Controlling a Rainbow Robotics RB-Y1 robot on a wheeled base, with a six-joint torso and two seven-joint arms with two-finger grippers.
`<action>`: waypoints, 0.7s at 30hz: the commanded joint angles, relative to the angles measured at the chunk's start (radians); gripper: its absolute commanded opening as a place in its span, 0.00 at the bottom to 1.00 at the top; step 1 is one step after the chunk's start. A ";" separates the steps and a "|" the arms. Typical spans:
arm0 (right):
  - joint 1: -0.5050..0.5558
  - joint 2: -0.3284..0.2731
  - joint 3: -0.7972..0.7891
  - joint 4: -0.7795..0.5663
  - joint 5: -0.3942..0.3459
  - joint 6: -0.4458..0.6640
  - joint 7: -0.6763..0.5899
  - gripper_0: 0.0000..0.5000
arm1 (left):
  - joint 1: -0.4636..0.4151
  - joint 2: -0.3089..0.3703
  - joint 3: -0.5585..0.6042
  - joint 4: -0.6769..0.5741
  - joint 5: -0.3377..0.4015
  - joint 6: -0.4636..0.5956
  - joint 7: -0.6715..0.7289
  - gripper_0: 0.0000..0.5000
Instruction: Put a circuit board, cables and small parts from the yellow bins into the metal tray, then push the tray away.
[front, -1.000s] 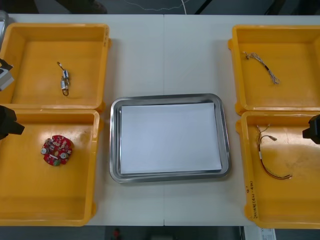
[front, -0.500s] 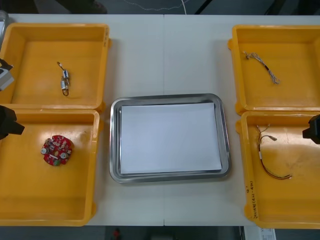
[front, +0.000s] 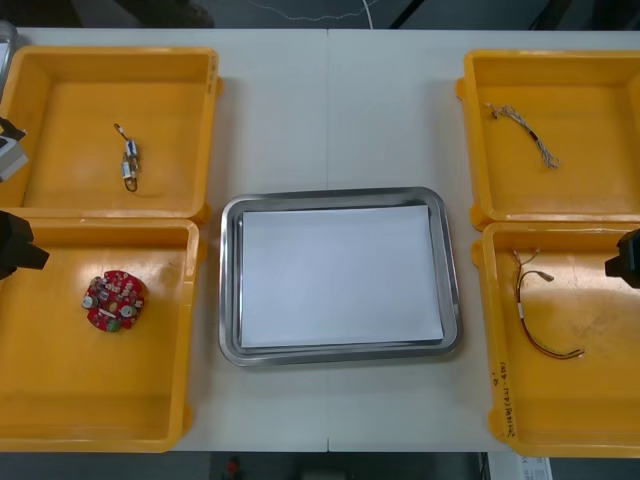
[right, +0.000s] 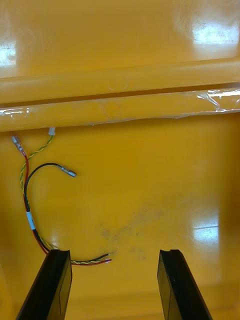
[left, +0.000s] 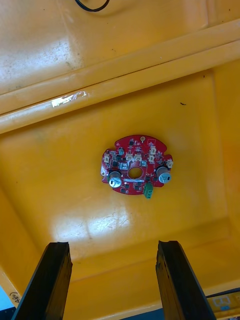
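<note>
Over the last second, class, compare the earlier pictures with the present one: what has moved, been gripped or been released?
Nothing visibly changed. The left gripper hangs open over the circuit board, and the right gripper hangs open over the red and yellow cable. The metal tray, white inside, has nothing from the bins in it.

light: bright, overhead | glare — white patches on yellow bins (right: 150, 190) | shadows: faint

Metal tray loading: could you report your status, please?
Left gripper open above circuit board. Right gripper open above red and yellow cable. Metal tray unloaded.
</note>
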 joint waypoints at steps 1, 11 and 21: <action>0.003 -0.004 0.009 -0.010 0.002 0.003 -0.012 1.00 | 0.011 -0.007 -0.002 -0.023 -0.007 -0.003 -0.065 1.00; 0.003 -0.004 0.009 -0.010 0.002 0.003 -0.012 1.00 | 0.011 -0.025 -0.002 -0.023 -0.005 -0.004 -0.063 1.00; 0.003 -0.004 0.009 -0.010 0.002 0.003 -0.012 1.00 | 0.013 -0.033 -0.043 -0.023 -0.020 -0.043 -0.063 1.00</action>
